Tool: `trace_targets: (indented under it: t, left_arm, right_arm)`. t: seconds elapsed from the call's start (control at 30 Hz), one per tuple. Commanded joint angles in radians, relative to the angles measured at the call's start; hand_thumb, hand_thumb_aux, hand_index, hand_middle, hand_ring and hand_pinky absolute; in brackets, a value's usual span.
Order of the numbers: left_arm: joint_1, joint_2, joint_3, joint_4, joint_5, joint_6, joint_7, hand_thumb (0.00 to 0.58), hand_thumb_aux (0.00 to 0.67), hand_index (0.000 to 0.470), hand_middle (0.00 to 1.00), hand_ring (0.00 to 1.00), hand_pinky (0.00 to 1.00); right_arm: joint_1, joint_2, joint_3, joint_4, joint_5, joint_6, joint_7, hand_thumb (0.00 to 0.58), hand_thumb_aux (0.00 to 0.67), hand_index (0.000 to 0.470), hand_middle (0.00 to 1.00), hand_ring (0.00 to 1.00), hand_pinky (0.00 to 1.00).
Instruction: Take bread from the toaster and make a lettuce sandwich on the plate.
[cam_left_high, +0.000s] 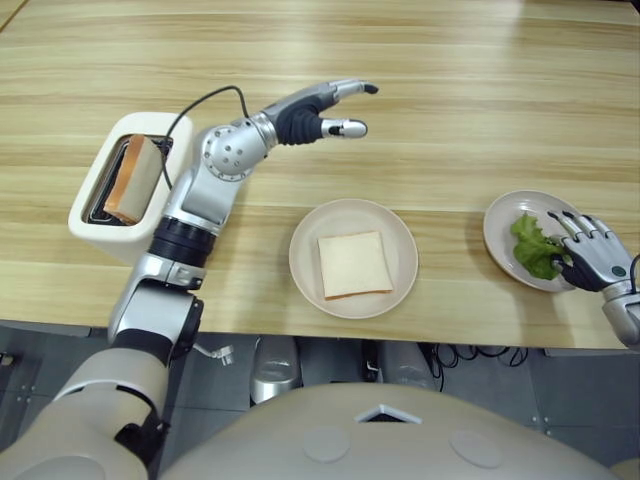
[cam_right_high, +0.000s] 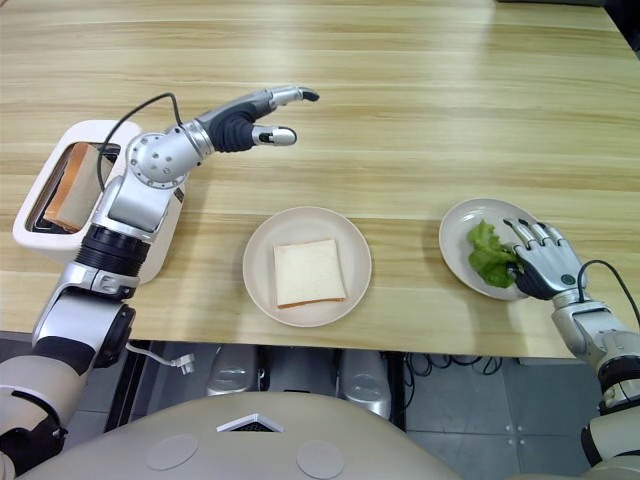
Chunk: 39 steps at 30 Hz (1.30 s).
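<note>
Your right robot hand (cam_right_high: 541, 263) rests on the lettuce leaf (cam_right_high: 487, 255) in the side plate (cam_right_high: 498, 212); I cannot tell whether it has a grip. Secure the whole leaf, lift it clear, and lay it on the bread slice (cam_right_high: 309, 272) on the centre plate (cam_right_high: 262, 262). Your left robot hand (cam_right_high: 247, 122) hovers open and empty above the worktop (cam_right_high: 420, 110).

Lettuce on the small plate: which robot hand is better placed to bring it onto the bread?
Right. The right robot hand rests at the lettuce on the small plate. The left robot hand is open above the table near the toaster, beyond the bread.
</note>
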Motion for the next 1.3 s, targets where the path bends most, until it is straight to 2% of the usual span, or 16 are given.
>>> trace_targets:
  t: [0.03,0.27,0.43,0.57,0.73,1.0,1.03,1.1,1.13,1.17,1.2,1.23,1.27,1.3]
  left_arm:
    - [0.039,0.036,0.038,-0.051,-0.023,0.037,-0.007,0.0,0.0,0.0,0.0,0.0,0.0]
    - [0.075,0.096,0.109,-0.108,-0.061,0.079,-0.001,0.0,0.0,0.0,0.0,0.0,0.0]
    - [0.08,0.128,0.159,-0.136,-0.086,0.102,-0.003,0.0,0.0,0.0,0.0,0.0,0.0]
    - [0.091,0.145,0.187,-0.168,-0.109,0.125,-0.01,0.0,0.0,0.0,0.0,0.0,0.0]
    - [0.109,0.172,0.217,-0.205,-0.128,0.143,-0.012,0.0,0.0,0.0,0.0,0.0,0.0]
    - [0.149,0.21,0.272,-0.268,-0.17,0.168,-0.012,0.0,0.0,0.0,0.0,0.0,0.0]
    - [0.15,0.209,0.271,-0.269,-0.171,0.167,-0.012,0.0,0.0,0.0,0.0,0.0,0.0]
    - [0.158,0.209,0.272,-0.272,-0.173,0.165,-0.011,0.0,0.0,0.0,0.0,0.0,0.0]
    - [0.161,0.211,0.272,-0.273,-0.174,0.165,-0.01,0.0,0.0,0.0,0.0,0.0,0.0]
    - [0.165,0.212,0.273,-0.276,-0.176,0.165,-0.009,0.0,0.0,0.0,0.0,0.0,0.0]
    - [0.166,0.212,0.273,-0.275,-0.177,0.165,-0.007,0.0,0.0,0.0,0.0,0.0,0.0]
    - [0.168,0.212,0.274,-0.274,-0.18,0.165,-0.006,0.0,0.0,0.0,0.0,0.0,0.0]
    - [0.169,0.213,0.275,-0.273,-0.182,0.164,-0.004,0.0,0.0,0.0,0.0,0.0,0.0]
    - [0.171,0.213,0.276,-0.273,-0.184,0.163,-0.003,0.0,0.0,0.0,0.0,0.0,0.0]
  right_arm:
    - [0.019,-0.02,-0.056,-0.104,0.077,-0.029,0.028,0.58,0.67,0.46,0.0,0.0,0.0]
    - [0.093,-0.044,-0.168,-0.547,0.125,0.012,0.171,0.58,0.67,0.46,0.0,0.0,0.0]
    - [0.092,0.031,-0.168,-0.776,0.102,0.031,0.284,0.58,0.67,0.46,0.0,0.0,0.0]
    - [0.061,0.14,-0.118,-0.908,0.072,0.029,0.384,0.58,0.67,0.46,0.0,0.0,0.0]
    - [0.014,0.258,-0.043,-0.924,0.032,-0.007,0.453,0.58,0.67,0.46,0.0,0.0,0.0]
    - [-0.071,0.39,0.093,-0.729,-0.064,-0.058,0.455,0.58,0.67,0.46,0.0,0.0,0.0]
    - [-0.078,0.397,0.102,-0.7,-0.069,-0.06,0.452,0.564,0.557,0.382,0.0,0.0,0.0]
    - [-0.09,0.406,0.119,-0.657,-0.079,-0.067,0.452,0.531,0.476,0.327,0.0,0.0,0.0]
    - [-0.093,0.408,0.124,-0.647,-0.083,-0.071,0.453,0.531,0.476,0.327,0.0,0.0,0.0]
    - [-0.093,0.408,0.134,-0.636,-0.088,-0.074,0.459,0.464,0.37,0.254,0.0,0.0,0.0]
    - [-0.091,0.406,0.141,-0.628,-0.093,-0.076,0.461,0.464,0.37,0.254,0.0,0.0,0.0]
    - [-0.088,0.404,0.148,-0.622,-0.096,-0.08,0.465,0.334,0.234,0.161,0.0,0.0,0.0]
    - [-0.084,0.4,0.154,-0.619,-0.097,-0.084,0.471,0.0,0.0,0.0,0.0,0.0,0.0]
    - [-0.079,0.395,0.156,-0.622,-0.101,-0.087,0.472,0.0,0.0,0.0,0.0,0.0,0.0]
